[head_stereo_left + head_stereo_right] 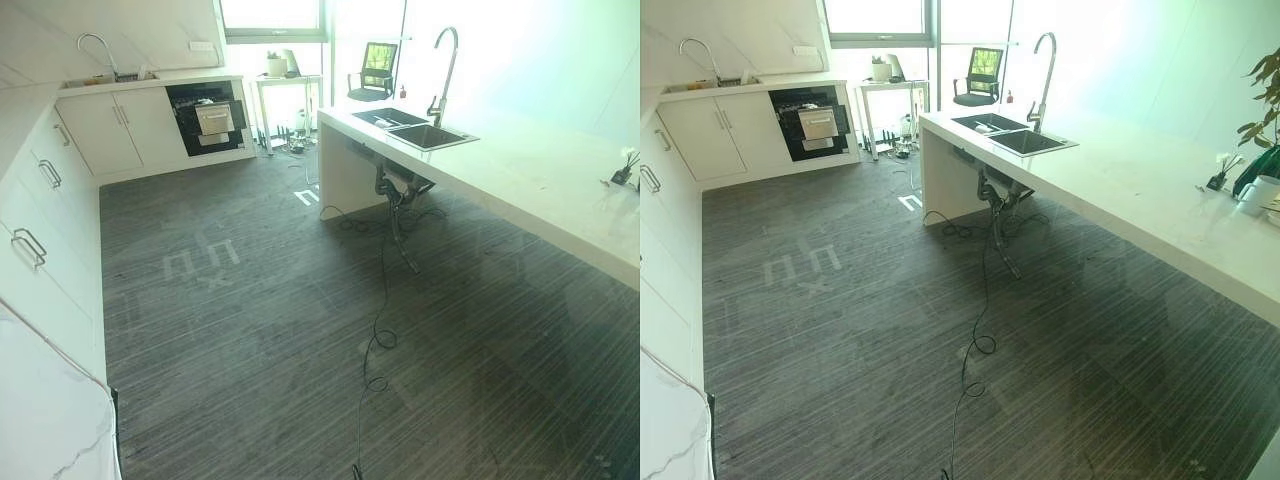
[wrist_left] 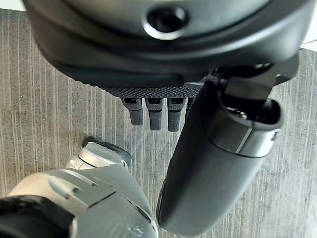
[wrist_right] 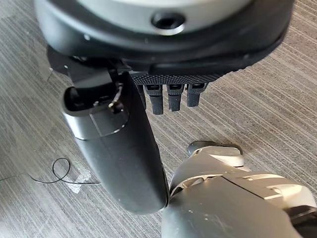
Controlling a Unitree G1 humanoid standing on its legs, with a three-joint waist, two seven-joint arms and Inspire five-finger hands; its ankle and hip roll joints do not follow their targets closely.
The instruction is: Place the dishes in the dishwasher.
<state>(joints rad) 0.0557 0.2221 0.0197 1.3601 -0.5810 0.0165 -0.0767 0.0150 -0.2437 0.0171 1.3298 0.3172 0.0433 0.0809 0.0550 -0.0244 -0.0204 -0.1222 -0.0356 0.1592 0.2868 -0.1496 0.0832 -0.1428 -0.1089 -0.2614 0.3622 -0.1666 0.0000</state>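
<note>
The dishwasher [image 1: 207, 117] is a black-fronted unit set in the white cabinets at the far end of the room, with a pale drawer standing out of its front. A small white item [image 1: 983, 127] lies in the far basin of the island sink; I cannot tell what it is. My left hand [image 2: 148, 92] hangs over the striped floor, fingers [image 2: 154, 113] straight and the thumb [image 2: 213, 163] beside them, holding nothing. My right hand [image 3: 171, 79] hangs the same way with nothing in it.
A long white island counter [image 1: 540, 185] with a sink [image 1: 428, 136] and tall tap [image 1: 446, 60] runs along the right. White cabinets [image 1: 45, 200] line the left wall. A small table [image 1: 283, 85] and a chair [image 1: 375, 70] stand by the window. A plant and mug [image 1: 1258, 190] sit on the counter.
</note>
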